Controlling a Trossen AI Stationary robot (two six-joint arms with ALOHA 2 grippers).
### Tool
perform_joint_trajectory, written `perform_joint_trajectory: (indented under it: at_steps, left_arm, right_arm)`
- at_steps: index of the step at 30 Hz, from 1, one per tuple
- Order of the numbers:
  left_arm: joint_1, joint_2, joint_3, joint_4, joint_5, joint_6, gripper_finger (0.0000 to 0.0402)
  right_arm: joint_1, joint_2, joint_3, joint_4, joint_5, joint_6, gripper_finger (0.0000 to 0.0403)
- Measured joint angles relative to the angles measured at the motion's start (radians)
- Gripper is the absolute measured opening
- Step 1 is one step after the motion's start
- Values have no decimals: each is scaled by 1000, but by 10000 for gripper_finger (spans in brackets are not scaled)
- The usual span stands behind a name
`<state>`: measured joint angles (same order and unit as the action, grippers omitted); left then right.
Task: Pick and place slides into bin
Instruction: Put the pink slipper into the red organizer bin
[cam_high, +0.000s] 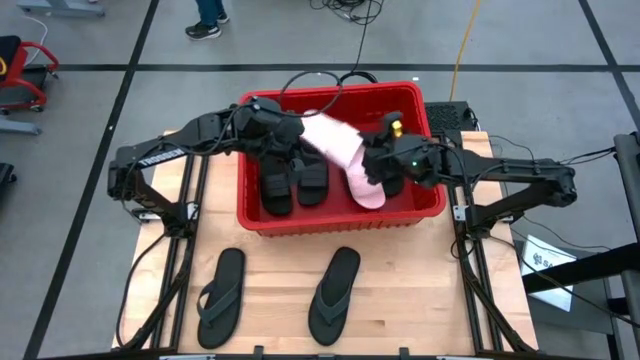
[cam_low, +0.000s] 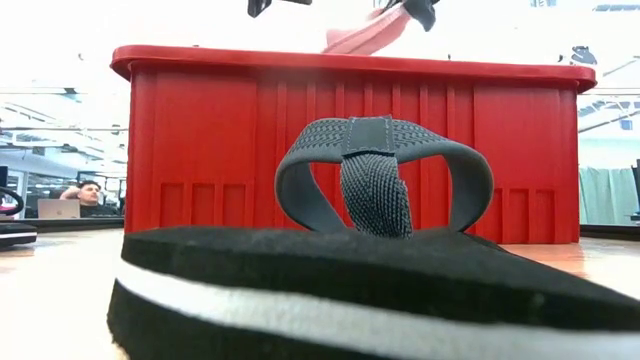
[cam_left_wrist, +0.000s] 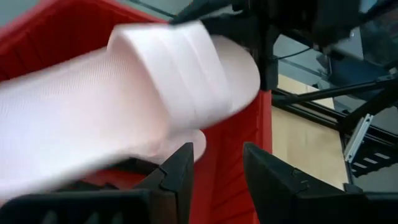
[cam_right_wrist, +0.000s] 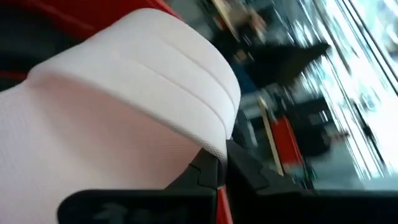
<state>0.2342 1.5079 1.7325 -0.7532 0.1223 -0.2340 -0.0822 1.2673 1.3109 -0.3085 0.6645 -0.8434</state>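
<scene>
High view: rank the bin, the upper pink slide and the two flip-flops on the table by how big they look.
1. Bin, clearly largest.
2. Left flip-flop and right flip-flop: alike, unranked.
3. Pink slide, tilted and part hidden, so unsure.

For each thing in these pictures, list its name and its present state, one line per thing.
Red bin: upright, holding slides.
Pink slide: lifted over the bin, tilted.
Second pink slide: in the bin.
Black slides: in the bin.
Flip-flops: flat on the table.
Left pincer: open.
Right pincer: shut on pink slide.
</scene>
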Motion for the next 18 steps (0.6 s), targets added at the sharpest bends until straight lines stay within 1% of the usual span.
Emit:
perform_joint_trajectory:
  at_steps: [3, 8, 10, 13, 18]
  left_arm:
    - [8, -6, 1, 7, 0, 30, 132]
    - [12, -19, 0, 15, -4, 67, 132]
    - [12, -24, 1, 26, -7, 84, 132]
    - [12, -29, 1, 27, -10, 107, 132]
    - [12, -30, 1, 29, -10, 135, 132]
  right_arm:
    - [-1, -31, 0, -40, 129, 87, 1]
    - [-19, -92, -9, -154, 261, 291, 0]
    - [-29, -127, -58, -154, 316, 350, 0]
    - [-44, -186, -166, -144, 379, 422, 0]
    - [-49, -284, -347, -74, 382, 499, 0]
